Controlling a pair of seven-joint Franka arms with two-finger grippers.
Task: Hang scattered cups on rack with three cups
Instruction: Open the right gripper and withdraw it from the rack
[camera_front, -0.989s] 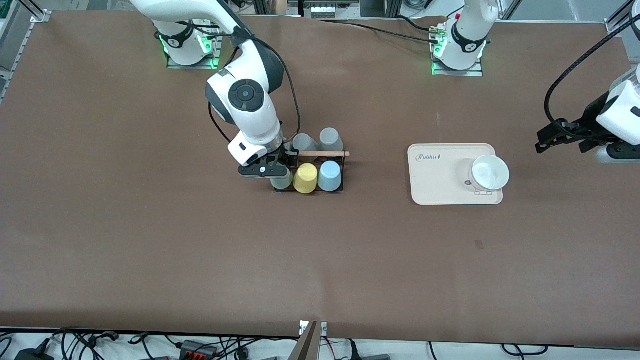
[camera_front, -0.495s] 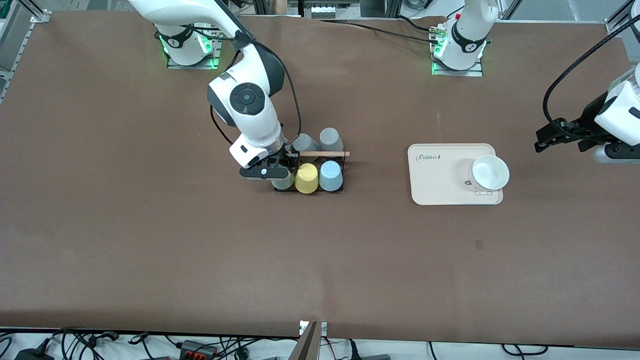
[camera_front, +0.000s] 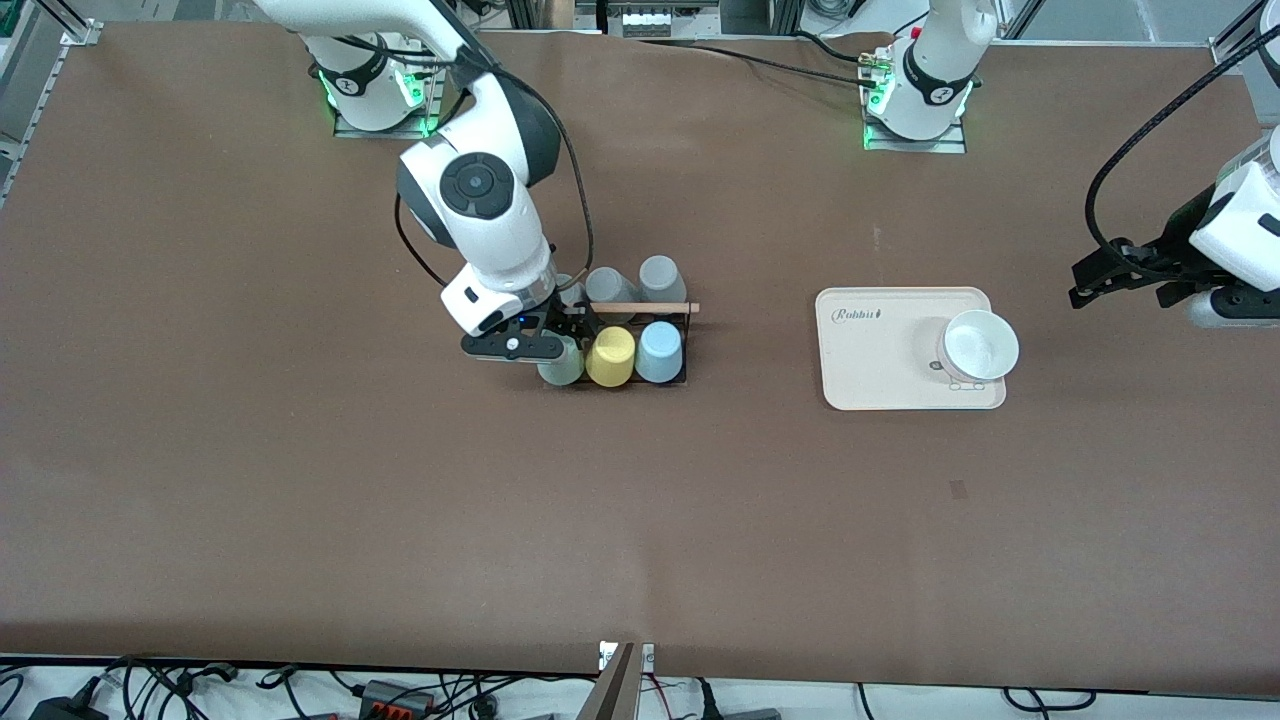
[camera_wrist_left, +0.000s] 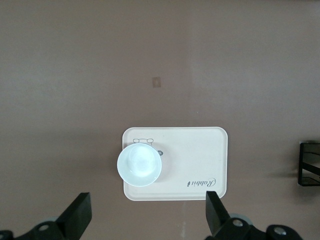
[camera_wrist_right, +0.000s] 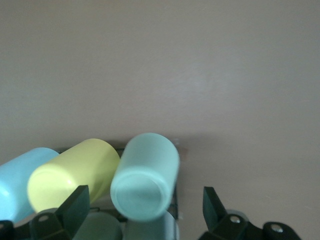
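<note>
The black wire rack (camera_front: 688, 352) with its wooden rod (camera_front: 650, 307) stands mid-table. The mint-green cup (camera_front: 562, 367), a yellow cup (camera_front: 611, 357) and the light blue cup (camera_front: 660, 353) sit upside down on its nearer pegs. My right gripper (camera_front: 565, 330) is open just above the mint-green cup at the rack's end. In the right wrist view the mint-green cup (camera_wrist_right: 145, 177) lies between my spread fingers (camera_wrist_right: 75, 205), which do not touch it, beside the yellow cup (camera_wrist_right: 72, 175) and the light blue cup (camera_wrist_right: 20, 175). My left gripper (camera_front: 1100, 280) waits, open and empty (camera_wrist_left: 147, 215).
Grey cups (camera_front: 606, 284) (camera_front: 660, 275) sit on the rack's pegs farther from the front camera. A beige tray (camera_front: 880, 380) with a white bowl (camera_front: 978, 345) on it lies toward the left arm's end; it shows in the left wrist view (camera_wrist_left: 200, 150).
My right gripper has shifted a little toward the right arm's end of the table, uncovering more of the mint-green cup. The left arm has not moved.
</note>
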